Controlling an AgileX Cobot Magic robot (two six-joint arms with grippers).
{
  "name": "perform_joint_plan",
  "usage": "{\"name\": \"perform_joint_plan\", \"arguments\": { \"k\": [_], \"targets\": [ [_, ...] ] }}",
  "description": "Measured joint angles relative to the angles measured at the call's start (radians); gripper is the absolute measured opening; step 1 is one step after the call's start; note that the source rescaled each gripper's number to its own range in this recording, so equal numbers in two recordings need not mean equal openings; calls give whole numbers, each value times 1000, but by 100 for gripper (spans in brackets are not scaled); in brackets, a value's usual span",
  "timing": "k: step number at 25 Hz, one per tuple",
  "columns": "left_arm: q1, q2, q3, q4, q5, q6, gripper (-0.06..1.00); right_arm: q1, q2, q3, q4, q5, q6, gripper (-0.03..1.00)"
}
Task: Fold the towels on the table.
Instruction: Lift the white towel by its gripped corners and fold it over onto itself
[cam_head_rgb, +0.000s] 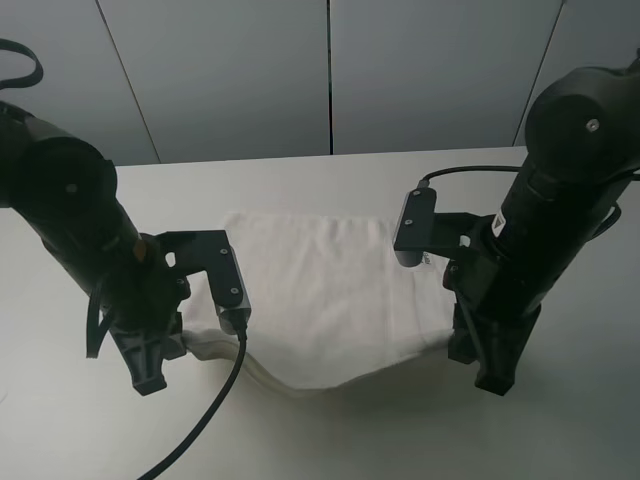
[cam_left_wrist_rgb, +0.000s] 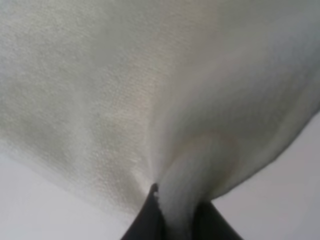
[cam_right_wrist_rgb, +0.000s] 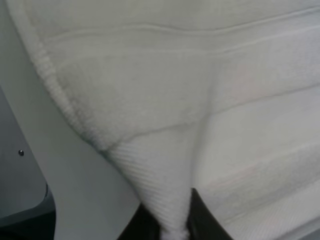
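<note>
The towel (cam_head_rgb: 320, 290) lies on the table (cam_head_rgb: 300, 180), its two near corners pinched — one by the left gripper (cam_left_wrist_rgb: 177, 222), closed on cloth, one by the right gripper (cam_right_wrist_rgb: 172, 225) likewise; the towel's body runs away from both toward its far edge. Likely the fold goes that way — both corners together.

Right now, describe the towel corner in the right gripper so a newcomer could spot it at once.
On the white table, the towel is lifted by its two near ends. The right-hand corner is pinched in the right gripper. It shows ribbed border bands, whereas the left gripper pinches plain terry.
</note>
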Motion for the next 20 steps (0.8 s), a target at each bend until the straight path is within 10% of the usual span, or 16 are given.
{"name": "perform_joint_plan", "arguments": {
  "k": [11,20],
  "targets": [
    [0,-142,2,-65,-57,-173,0,0,-92,0,-73,3,290,0],
    [0,-190,2,78,-129,-477,0,0,-94,-34,-199,-66,529,0]
  ]
}}
